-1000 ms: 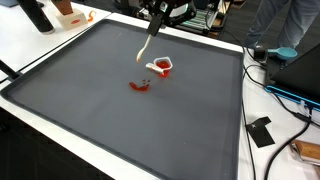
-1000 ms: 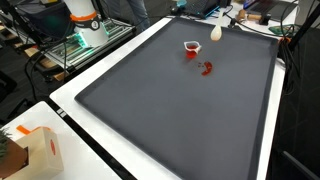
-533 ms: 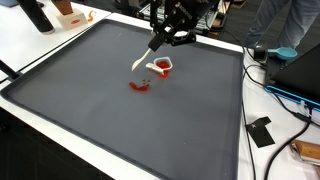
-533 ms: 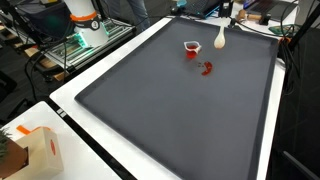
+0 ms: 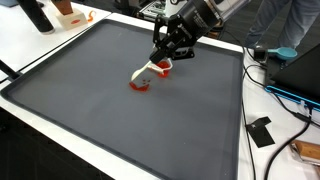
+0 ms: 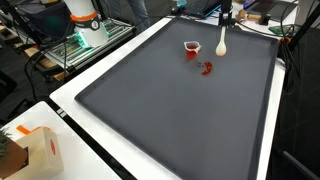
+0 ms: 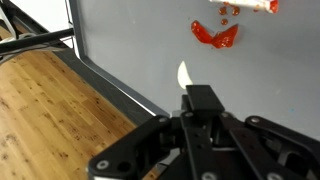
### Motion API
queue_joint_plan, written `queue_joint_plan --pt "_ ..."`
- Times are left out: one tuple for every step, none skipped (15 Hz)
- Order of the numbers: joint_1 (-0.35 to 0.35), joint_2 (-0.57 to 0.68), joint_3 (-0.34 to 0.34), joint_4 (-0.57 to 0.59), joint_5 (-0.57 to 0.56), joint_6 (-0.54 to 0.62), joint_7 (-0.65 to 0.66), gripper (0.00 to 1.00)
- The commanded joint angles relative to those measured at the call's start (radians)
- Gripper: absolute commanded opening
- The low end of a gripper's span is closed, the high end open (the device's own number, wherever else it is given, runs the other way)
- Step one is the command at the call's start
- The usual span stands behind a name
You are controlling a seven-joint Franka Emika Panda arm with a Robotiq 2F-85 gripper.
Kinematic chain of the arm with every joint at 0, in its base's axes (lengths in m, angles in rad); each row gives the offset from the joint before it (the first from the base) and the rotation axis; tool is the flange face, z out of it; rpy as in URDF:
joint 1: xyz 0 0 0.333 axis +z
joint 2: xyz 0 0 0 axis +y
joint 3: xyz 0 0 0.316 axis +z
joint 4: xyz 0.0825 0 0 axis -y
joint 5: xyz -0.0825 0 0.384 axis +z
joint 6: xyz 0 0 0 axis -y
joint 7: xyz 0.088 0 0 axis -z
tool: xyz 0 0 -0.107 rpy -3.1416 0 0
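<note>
Both exterior views stand high and well back, looking down across the dark mat (image 5: 120,120) from different sides, and both take in the red smear (image 5: 139,87). The wrist view sits close behind the gripper (image 7: 197,98) and its spoon (image 7: 183,73), facing down onto that smear and a mat edge.

hand (image 5: 161,57) lowered and moved forward, white spoon (image 5: 141,73) tilted down, now just above red scraps (image 5: 139,87)

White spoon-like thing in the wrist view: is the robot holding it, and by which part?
Yes. The gripper is shut on the handle end of the white spoon; its wider bowl end points down over the dark mat.
</note>
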Motion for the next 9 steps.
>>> queue_joint_plan --pt "-0.016 0.02 0.006 -0.011 -0.037 0.049 0.022 0.03" --pt "-0.022 0.025 0.007 -0.009 -0.028 0.057 0.013 0.03" --pt "-0.024 0.029 0.006 -0.008 -0.026 0.064 0.011 0.03" --pt "-0.029 0.032 0.006 -0.007 -0.02 0.072 0.006 0.03" --pt "-0.034 0.033 0.006 -0.006 -0.012 0.078 0.0 0.03" --pt "-0.041 0.034 0.006 -0.005 -0.006 0.085 -0.003 0.03" --pt "-0.046 0.034 0.006 -0.004 -0.001 0.09 -0.007 0.03" --pt "-0.053 0.033 0.006 -0.003 0.005 0.096 -0.011 0.03" --pt "-0.061 0.031 0.007 -0.002 0.015 0.101 -0.017 0.03"
